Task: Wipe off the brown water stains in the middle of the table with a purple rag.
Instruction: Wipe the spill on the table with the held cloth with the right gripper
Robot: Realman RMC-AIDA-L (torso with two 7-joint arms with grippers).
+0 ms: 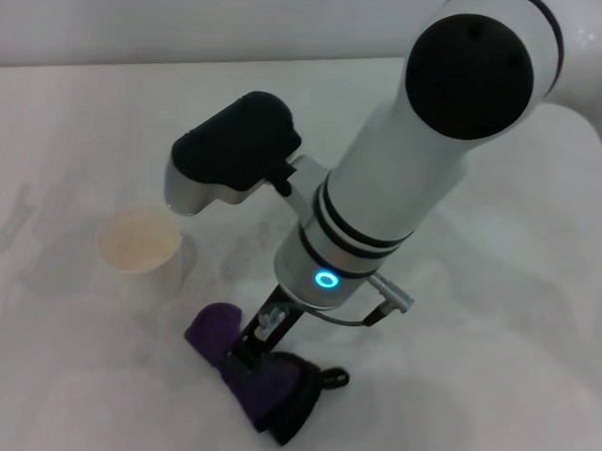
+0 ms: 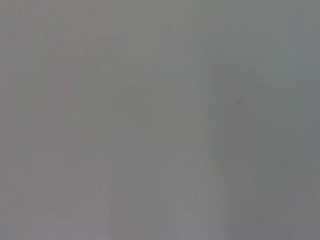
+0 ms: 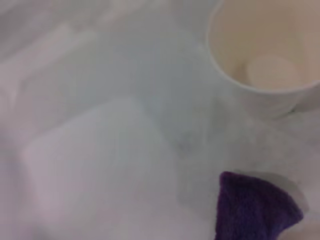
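The purple rag (image 1: 264, 379) lies bunched on the white table (image 1: 496, 344), near its front edge, with its black edge and loop to the right. My right gripper (image 1: 256, 338) reaches straight down into the rag's middle and is shut on it. One end of the rag (image 3: 252, 207) shows in the right wrist view, with a shadow under it. No brown stain shows in any view; it may be under the arm or the rag. My left gripper is out of view, and the left wrist view shows only plain grey.
An empty paper cup (image 1: 140, 243) stands upright just left of the rag and close to my right arm; it also shows in the right wrist view (image 3: 265, 55). Faint grey scuffs mark the tabletop (image 3: 100, 150).
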